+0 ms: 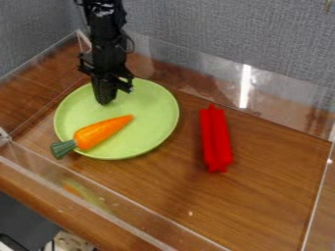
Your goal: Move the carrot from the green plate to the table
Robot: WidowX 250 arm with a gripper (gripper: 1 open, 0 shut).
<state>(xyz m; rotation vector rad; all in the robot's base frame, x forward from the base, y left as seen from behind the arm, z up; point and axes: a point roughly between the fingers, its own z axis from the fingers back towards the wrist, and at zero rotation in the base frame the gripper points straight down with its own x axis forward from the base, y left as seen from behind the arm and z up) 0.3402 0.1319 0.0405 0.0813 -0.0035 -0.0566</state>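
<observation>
The orange carrot [100, 133] lies on its side on the front left part of the green plate [152, 110], with its dark green stub over the plate's near-left rim. My gripper [108, 95] points straight down over the plate's back left part, behind the carrot and apart from it. Its fingers are shut, and nothing shows between them. The fingertips are at or just above the plate's surface. The plate rests on the dark wooden table [262, 186].
A long red stick-like object [216, 137] lies on the table to the right of the plate. Clear acrylic walls [157, 211] run along the table's edges, including the near and back sides.
</observation>
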